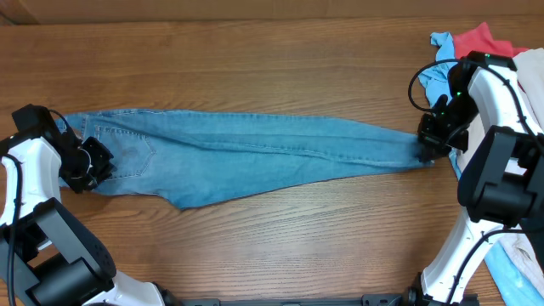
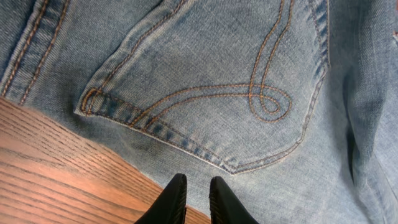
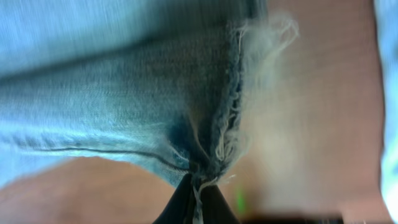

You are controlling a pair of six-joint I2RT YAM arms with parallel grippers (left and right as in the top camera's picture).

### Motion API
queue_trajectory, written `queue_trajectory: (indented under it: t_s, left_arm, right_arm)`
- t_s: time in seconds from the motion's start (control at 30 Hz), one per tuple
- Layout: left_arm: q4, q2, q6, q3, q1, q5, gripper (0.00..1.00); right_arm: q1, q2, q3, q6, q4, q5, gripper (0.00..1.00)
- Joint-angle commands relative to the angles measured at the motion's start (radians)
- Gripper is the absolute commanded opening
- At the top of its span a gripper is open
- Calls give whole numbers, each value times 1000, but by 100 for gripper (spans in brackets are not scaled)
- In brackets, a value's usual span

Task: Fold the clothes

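The clothes here are light blue jeans (image 1: 255, 146) stretched flat across the table from left to right. My left gripper (image 1: 88, 163) sits at the waist end. In the left wrist view its fingers (image 2: 197, 182) are open to a narrow gap above the jeans' (image 2: 217, 81) edge, just below a stitched back pocket (image 2: 205, 93), with nothing between them. My right gripper (image 1: 427, 141) is at the leg end. The right wrist view shows it (image 3: 198, 184) shut on the frayed hem (image 3: 231, 134), with the jeans (image 3: 112, 93) bunched into the fingertips.
A pile of other garments lies at the far right: a red one (image 1: 480, 38), a light blue one (image 1: 439, 53) and a pale one (image 1: 533, 72). More pale cloth (image 1: 514, 259) hangs by the right arm's base. Bare wooden table (image 1: 255, 51) surrounds the jeans.
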Motion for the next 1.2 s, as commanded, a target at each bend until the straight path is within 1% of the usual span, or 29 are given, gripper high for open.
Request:
queue_trajectory:
  t_s: [0.0,0.07,0.23,0.5,0.93,1.03,1.17]
  left_arm:
    - [8,5,18,19,-1,-10,17]
    - [9,5,19,19,-1,-10,17]
    - [10,5,18,19,-1,-31,17]
    - [9,5,18,19,-1,-34,17]
    - [15,5,18,19,-1,-45,17]
    - [34,5,11,19,-1,-85,15]
    - [90,5,6,19,-1,-76,13]
  right_arm:
    - [-30,-11,108,-19,-63,-15,4]
    - [-40,-29,127,-21,-62,-44,4]
    - [-81,-75,140,-24,-62,-45,4]
    - [-140,-84,140,-20,-62,-60,4]
    - [-115,-92,140,-37,-45,-89,4]
    - [-107,-92,140,-47,-43,-104,4]
    - [-106,-92,140,-51,-40,-119,4]
